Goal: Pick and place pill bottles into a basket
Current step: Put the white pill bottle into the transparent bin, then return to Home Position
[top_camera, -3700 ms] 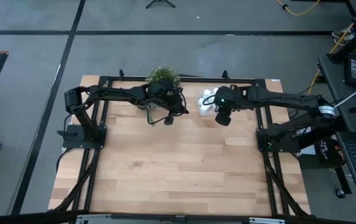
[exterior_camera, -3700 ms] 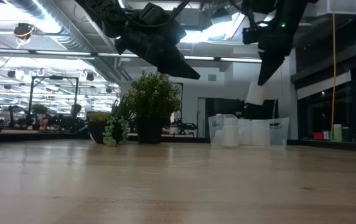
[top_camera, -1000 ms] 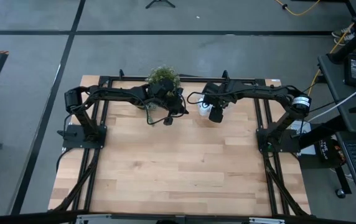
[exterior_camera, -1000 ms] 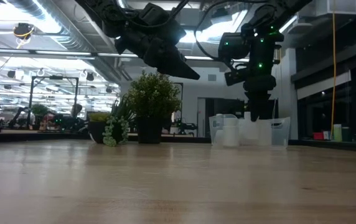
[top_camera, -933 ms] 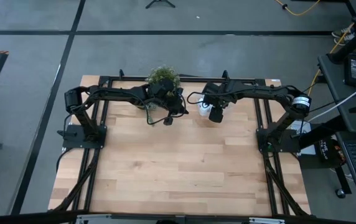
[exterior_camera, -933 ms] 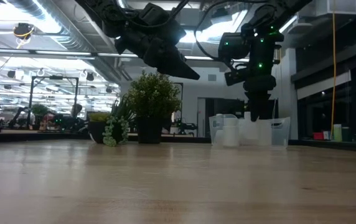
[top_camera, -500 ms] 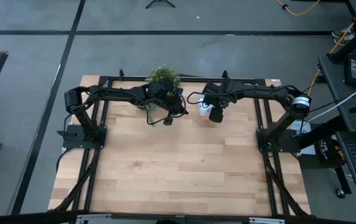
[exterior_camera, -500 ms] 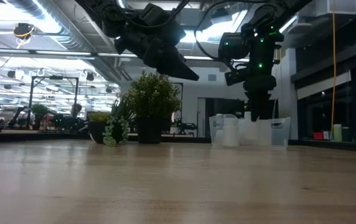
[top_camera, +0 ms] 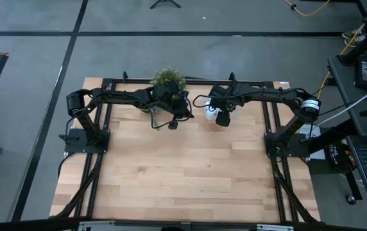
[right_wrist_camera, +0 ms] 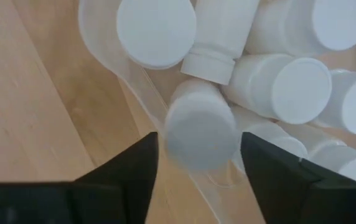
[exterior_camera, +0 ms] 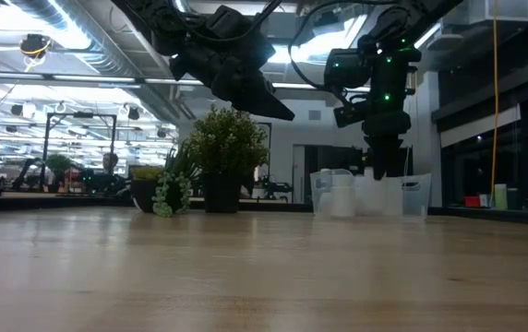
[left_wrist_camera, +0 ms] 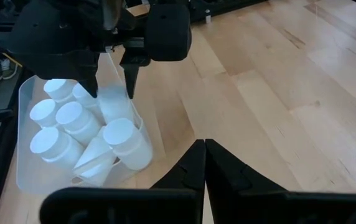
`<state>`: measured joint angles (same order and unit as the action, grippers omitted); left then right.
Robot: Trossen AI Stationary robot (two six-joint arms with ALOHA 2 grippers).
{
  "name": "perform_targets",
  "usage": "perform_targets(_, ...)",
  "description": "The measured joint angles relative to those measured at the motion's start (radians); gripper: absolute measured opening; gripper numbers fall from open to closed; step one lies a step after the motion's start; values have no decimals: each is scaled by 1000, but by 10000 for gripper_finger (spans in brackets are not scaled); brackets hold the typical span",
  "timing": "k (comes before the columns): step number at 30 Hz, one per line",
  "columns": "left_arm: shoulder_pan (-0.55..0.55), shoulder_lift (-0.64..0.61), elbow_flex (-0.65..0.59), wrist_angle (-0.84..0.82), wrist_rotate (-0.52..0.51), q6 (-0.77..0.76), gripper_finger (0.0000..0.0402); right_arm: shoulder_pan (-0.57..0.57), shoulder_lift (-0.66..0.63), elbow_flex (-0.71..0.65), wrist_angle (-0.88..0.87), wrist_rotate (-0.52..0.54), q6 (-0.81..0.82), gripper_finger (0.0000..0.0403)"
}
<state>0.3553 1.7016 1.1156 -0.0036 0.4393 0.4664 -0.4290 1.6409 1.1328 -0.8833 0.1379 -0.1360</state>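
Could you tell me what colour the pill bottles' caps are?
White, clearest in the right wrist view: pill bottles.

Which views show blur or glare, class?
Right wrist view: the pill bottle between the right gripper fingers is smeared. Low view: ceiling lights glare, arms silhouetted. Left wrist view: basket sharp.

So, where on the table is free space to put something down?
The wooden table is bare in front of both arms, across its near half. It is crowded at the far edge: the potted plant, the left gripper, and the right gripper over the basket full of pill bottles.
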Motion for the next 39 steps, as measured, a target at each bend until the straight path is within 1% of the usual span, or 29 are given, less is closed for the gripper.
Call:
perform_targets(3,0,0,0,0,0,0,6,0,0,0,0,0,0,249)
perform_targets(5,0,0,0,0,0,0,7,0,0,0,0,0,0,258)
perform_targets(10,0,0,0,0,0,14,5,0,0,3,-8,0,-4,262)
perform_targets(14,0,0,0,0,0,28,2,0,0,50,-59,1,-4,261)
perform_targets(16,0,0,0,-1,0,24,2,0,-13,73,-77,2,-9,253)
perform_targets(19,0,0,0,-1,0,11,5,0,-62,89,-78,3,-32,230)
perform_targets(23,-2,0,0,13,0,38,6,0,-176,89,-81,22,-29,180)
perform_targets(28,4,-1,0,129,-12,-65,2,11,-323,89,-80,54,26,97)
perform_targets(30,4,-14,-1,138,-19,-76,2,28,-367,87,-77,56,48,59)
perform_targets(32,3,-44,-2,142,-65,-70,1,53,-409,63,-63,56,47,21)
perform_targets(33,3,-63,-2,136,-94,-63,1,65,-429,41,-47,55,47,11)
perform_targets(35,3,-110,-2,116,-143,-62,2,92,-469,-12,3,55,54,11)
perform_targets(39,3,-222,-2,65,-148,-61,1,136,-548,-164,124,55,55,14)
